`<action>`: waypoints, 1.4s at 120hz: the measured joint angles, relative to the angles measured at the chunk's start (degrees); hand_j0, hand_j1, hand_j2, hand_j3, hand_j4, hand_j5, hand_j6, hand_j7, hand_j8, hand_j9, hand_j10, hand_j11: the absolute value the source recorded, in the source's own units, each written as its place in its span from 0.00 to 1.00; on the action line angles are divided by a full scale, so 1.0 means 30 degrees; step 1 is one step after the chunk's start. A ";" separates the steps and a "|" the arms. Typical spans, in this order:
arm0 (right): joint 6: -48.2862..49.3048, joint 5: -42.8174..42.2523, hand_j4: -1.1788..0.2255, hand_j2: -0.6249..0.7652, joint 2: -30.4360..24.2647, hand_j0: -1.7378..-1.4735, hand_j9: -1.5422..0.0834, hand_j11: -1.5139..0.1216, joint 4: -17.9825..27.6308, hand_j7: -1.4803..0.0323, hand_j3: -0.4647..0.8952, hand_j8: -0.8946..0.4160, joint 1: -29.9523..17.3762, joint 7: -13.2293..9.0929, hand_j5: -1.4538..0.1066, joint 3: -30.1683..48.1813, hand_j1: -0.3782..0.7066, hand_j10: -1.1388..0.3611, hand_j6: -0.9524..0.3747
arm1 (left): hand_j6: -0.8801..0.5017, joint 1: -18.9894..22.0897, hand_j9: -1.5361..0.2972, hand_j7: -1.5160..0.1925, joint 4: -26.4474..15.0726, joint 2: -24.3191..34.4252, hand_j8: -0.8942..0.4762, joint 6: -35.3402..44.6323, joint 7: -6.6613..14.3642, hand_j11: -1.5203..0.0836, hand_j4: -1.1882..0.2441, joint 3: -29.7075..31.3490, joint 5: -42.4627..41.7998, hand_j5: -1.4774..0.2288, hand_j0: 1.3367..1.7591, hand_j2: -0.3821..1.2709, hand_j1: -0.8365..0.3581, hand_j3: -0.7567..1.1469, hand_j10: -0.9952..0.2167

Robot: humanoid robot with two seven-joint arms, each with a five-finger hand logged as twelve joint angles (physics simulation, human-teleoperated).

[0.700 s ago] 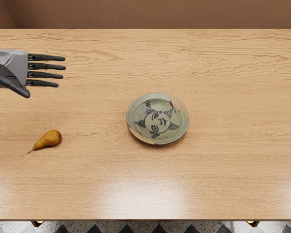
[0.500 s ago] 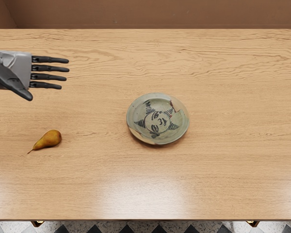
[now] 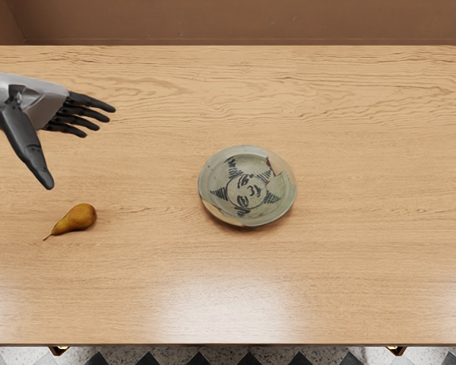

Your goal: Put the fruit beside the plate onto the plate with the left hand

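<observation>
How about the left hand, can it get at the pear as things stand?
Probably yes. The left hand hovers open just beyond the pear, nothing lies between them, and the plate sits well aside.

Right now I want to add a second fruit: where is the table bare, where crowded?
Bare wood lies right of the plate, along the near edge of the table, and between the pear and the plate. Only the left is busy: the left hand hovers open beyond the pear.
</observation>
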 joint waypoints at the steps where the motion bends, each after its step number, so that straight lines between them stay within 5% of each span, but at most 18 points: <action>1: 0.0000 0.0000 0.84 0.45 0.0000 0.30 0.95 0.93 0.0001 0.98 0.34 0.68 0.0000 0.0000 0.93 0.0000 0.03 0.76 0.72 | 0.60 -0.0076 0.81 0.86 -0.0048 0.0010 0.62 -0.0001 0.0005 0.91 0.80 -0.0001 0.0097 0.83 0.76 0.24 0.95 0.40 0.79; 52: 0.0000 -0.0001 0.84 0.45 0.0000 0.30 0.95 0.93 0.0008 0.98 0.34 0.68 0.0000 0.0001 0.93 -0.0001 0.03 0.76 0.72 | 0.57 -0.0844 0.77 0.82 -0.2793 0.0156 0.58 0.0061 0.0060 0.87 0.76 0.0097 0.2414 0.80 0.76 0.24 0.90 0.40 0.74; 116: 0.0000 -0.0025 0.84 0.45 0.0000 0.30 0.95 0.93 -0.0011 0.98 0.34 0.68 0.0000 0.0001 0.93 -0.0012 0.03 0.76 0.72 | 0.53 0.2668 0.73 0.78 -0.3903 -0.1413 0.54 0.4953 0.0061 0.83 0.72 0.0191 0.8422 0.75 0.76 0.25 0.85 0.40 0.70; 168: 0.0000 -0.0025 0.84 0.45 0.0000 0.30 0.95 0.93 -0.0012 0.98 0.34 0.68 0.0029 0.0001 0.93 -0.0019 0.03 0.76 0.72 | 0.52 0.5198 0.73 0.77 -0.4643 -0.1560 0.53 0.6929 0.0061 0.82 0.72 0.0203 1.0405 0.75 0.76 0.25 0.84 0.40 0.69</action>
